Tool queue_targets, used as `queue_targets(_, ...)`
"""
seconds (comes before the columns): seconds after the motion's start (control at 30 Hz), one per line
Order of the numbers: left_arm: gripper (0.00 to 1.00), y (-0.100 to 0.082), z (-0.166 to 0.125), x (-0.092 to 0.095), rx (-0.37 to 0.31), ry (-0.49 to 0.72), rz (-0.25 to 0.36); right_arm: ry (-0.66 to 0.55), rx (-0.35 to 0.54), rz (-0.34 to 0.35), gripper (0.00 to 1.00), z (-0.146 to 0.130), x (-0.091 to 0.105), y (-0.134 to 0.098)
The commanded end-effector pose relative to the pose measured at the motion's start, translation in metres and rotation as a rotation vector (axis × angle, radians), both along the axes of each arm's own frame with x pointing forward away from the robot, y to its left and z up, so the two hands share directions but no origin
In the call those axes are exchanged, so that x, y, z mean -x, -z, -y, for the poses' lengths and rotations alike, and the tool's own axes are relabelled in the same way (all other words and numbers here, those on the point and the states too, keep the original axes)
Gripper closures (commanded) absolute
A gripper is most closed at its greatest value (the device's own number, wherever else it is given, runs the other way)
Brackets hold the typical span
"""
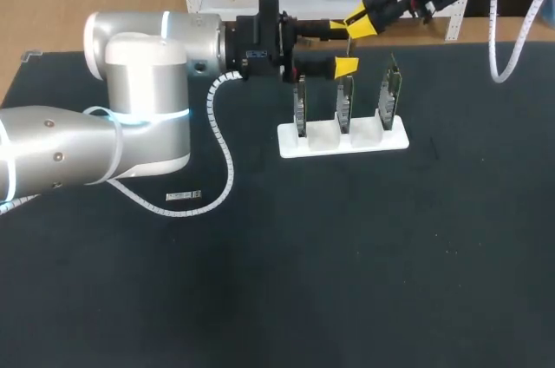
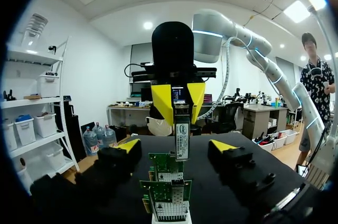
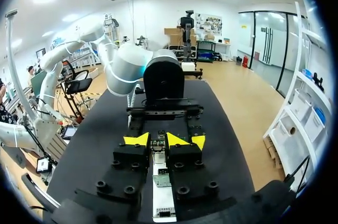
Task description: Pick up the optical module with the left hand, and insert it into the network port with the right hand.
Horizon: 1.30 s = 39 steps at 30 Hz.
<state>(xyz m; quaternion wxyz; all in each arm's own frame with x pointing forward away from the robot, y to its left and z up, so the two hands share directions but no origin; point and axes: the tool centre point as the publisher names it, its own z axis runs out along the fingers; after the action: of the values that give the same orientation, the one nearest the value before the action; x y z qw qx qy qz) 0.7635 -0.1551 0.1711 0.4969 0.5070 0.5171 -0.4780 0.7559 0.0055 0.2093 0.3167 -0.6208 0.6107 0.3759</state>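
Note:
The optical module [image 2: 182,134], a slim metal bar with a label, hangs upright above the network cards. My right gripper [image 2: 179,100] is shut on its upper end, yellow tips on either side. In the right wrist view the right gripper [image 3: 157,139] pinches the module [image 3: 157,146] over the cards. My left gripper [image 2: 175,147] is open, and its fingers stand wide on both sides of the module without touching it. In the head view the left gripper [image 1: 346,49] and right gripper [image 1: 357,21] meet above the middle network card [image 1: 345,103].
A white stand [image 1: 342,144] holds three upright green network cards in a row, seen end-on as cards [image 2: 167,163] in the left wrist view. A second small module [image 1: 184,197] lies flat on the black table to the left, beside the left arm's white cable [image 1: 227,160].

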Motion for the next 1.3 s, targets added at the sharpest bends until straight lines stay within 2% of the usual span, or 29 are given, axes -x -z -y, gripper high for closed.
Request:
queue_targets(0.03,0.0,0.0,0.0,0.0,0.006,0.003,0.013,0.006,0.0,0.005,1.0,0.001,0.003,0.0)
queue_targets(0.17,0.0,-0.006,-0.003,0.001,-0.021,-0.007,0.027,0.006,0.0,0.007,1.0,0.001,0.003,0.0)
queue_targets(0.33,0.0,-0.012,-0.01,0.004,-0.093,-0.019,0.033,0.006,0.001,0.006,1.0,0.001,0.004,0.001)
queue_targets(0.63,0.0,-0.024,-0.036,0.015,-0.184,-0.062,0.054,0.005,0.009,0.004,1.0,0.005,0.002,0.001)
queue_targets(0.7,0.0,-0.023,-0.04,0.017,-0.24,-0.066,0.048,0.004,0.012,0.003,1.0,0.005,0.002,0.002)
queue_targets(0.9,0.0,-0.02,-0.047,0.022,-0.289,-0.063,0.023,-0.004,0.019,0.001,1.0,0.005,0.002,0.003)
queue_targets(1.2,0.0,-0.012,-0.048,0.018,-0.282,-0.033,-0.016,-0.029,0.016,-0.005,1.0,0.001,0.005,0.003)
queue_targets(1.3,0.0,-0.011,-0.048,0.015,-0.325,-0.025,-0.024,-0.031,0.017,-0.006,1.0,0.0,0.006,0.003)
